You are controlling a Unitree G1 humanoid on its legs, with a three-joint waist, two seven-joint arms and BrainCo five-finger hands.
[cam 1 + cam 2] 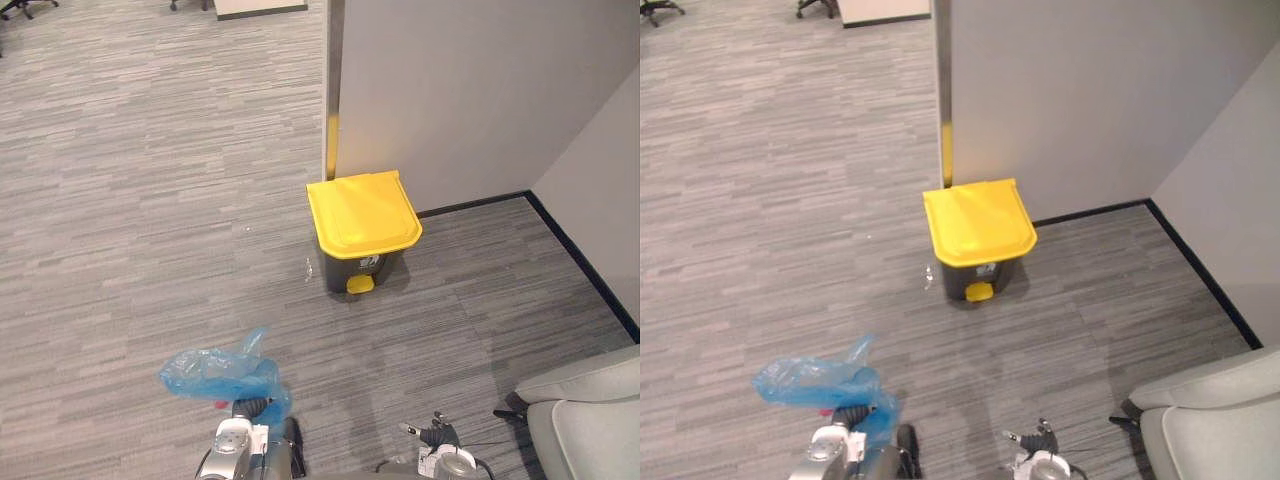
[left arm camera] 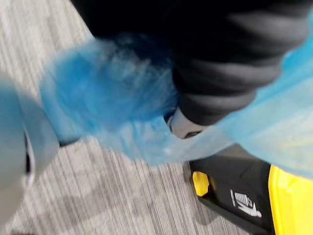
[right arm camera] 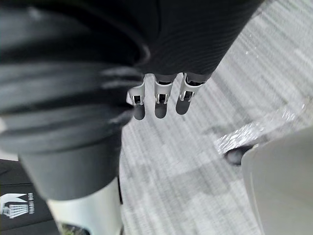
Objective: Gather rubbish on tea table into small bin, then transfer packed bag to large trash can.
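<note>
A crumpled blue plastic bag hangs at the lower left, bunched around my left hand, which is shut on it. In the left wrist view the bag wraps the dark cover, and one silver finger pokes out of the plastic. The large trash can has a grey body, a closed yellow lid and a yellow pedal. It stands on the carpet ahead, against the wall's corner, a good way beyond the bag. My right hand hangs low at the right with straight fingers, holding nothing.
A grey wall with black skirting runs behind and to the right of the can. A grey sofa fills the lower right corner. A small clear scrap lies on the carpet left of the can. Chair bases stand far off.
</note>
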